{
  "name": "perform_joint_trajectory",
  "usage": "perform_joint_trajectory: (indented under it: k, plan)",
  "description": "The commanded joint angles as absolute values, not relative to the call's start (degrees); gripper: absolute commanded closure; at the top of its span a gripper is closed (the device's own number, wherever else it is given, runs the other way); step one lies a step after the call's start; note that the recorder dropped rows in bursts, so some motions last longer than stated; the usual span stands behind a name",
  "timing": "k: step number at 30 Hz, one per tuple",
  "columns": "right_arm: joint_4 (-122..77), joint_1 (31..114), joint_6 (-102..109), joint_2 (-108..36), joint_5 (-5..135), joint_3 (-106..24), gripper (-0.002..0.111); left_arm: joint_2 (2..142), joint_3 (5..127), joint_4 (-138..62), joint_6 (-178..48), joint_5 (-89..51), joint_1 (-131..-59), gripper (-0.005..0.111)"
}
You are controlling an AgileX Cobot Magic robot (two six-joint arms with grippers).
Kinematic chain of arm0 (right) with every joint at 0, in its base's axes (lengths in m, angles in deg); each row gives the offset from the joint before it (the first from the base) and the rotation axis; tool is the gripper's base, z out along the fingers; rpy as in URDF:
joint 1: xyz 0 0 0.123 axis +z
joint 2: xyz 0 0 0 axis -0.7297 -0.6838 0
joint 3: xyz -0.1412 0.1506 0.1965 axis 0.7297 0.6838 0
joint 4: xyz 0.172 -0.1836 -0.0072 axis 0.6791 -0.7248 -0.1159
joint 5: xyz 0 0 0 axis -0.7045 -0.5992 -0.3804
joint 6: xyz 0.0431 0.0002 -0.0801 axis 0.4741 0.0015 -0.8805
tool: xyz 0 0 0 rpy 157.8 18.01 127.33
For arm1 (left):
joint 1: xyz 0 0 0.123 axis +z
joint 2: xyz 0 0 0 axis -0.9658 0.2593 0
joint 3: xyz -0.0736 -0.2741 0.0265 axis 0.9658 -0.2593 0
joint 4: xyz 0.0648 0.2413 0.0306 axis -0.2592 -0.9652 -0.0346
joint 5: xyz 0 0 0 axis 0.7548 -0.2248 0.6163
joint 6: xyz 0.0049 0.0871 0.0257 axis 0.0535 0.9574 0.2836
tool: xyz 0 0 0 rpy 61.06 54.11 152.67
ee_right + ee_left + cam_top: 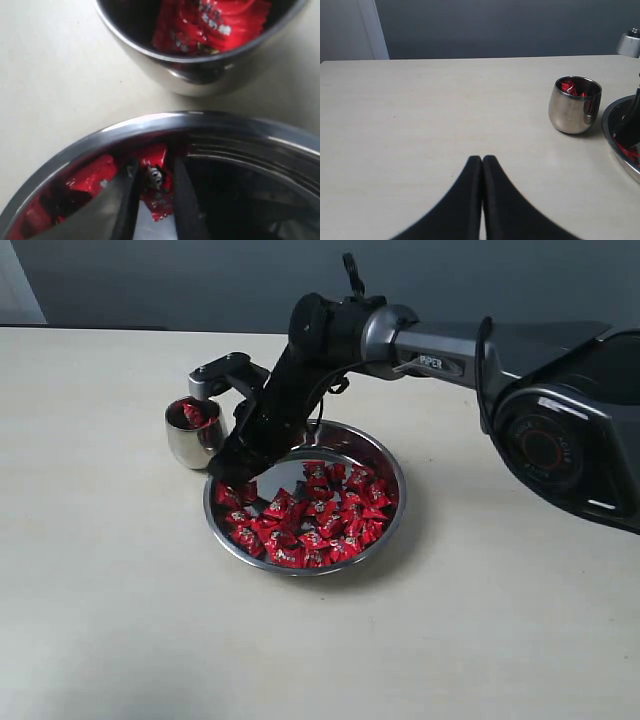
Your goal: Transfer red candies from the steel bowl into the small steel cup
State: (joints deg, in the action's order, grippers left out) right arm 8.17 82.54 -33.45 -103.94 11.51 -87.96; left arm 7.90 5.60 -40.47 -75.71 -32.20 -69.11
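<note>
Steel bowl (352, 436): wide and shallow, on the pale table (100, 570), about the middle of the exterior view.
Red candies (320, 515): heaped in the bowl from about three o'clock round to nine, with a bare shiny patch near twelve.
Steel cup (190, 445): upright on the table at the bowl's ten o'clock, just beside the rim; I cannot tell if they touch. A few red wrappers (195, 415) lie inside it.
Right arm (430, 360): black and grey, it reaches in from three o'clock and slopes down across the bowl. It hides the rim at ten o'clock and the cup's near side.
Right gripper (236, 480): tips down among the candies at the bowl's nine to ten o'clock. In the wrist view its jaws are closing around a single red candy (156, 180), the wrapper filling the gap between the two dark fingers (125, 200).
Left gripper (482, 167): over bare table, jaws pressed together with nothing between them. The cup and a bit of the bowl's rim stand beyond it, well apart.
Backdrop: grey-blue wall (150, 280) at twelve o'clock, behind the table's far edge.
</note>
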Motion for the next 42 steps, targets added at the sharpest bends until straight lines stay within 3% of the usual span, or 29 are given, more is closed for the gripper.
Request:
perform_joint_trajectory:
  k: [1,4,8,20,23,29,42]
  plan:
    - [8.28,82.33,-33.82,-103.75,11.77,-88.11,0.086,7.39,5.46,-40.55,-75.84,-31.96,-69.41,0.106]
    - [7.90,82.33,-33.82,-103.75,11.77,-88.11,0.088,7.39,5.46,-40.55,-75.84,-31.96,-69.41,0.106]
    - [7.65,82.33,-33.58,-103.75,11.56,-88.11,0.109,7.39,5.46,-40.55,-75.84,-31.96,-69.41,0.106]
    - [0.10,82.19,-28.86,-101.42,10.21,-88.11,0.109,7.39,5.46,-40.55,-75.84,-31.96,-69.41,0.106]
    - [2.53,82.19,-29.44,-101.42,10.21,-88.11,0.100,7.39,5.46,-40.55,-75.84,-31.96,-69.41,0.106]
    - [6.89,82.31,-34.47,-101.65,8.39,-88.11,0.062,7.39,5.46,-40.55,-75.84,-31.96,-69.41,0.106]
    - [6.51,82.92,-34.92,-101.68,9.62,-88.11,0.066,7.39,5.46,-40.55,-75.84,-31.96,-69.41,0.106]
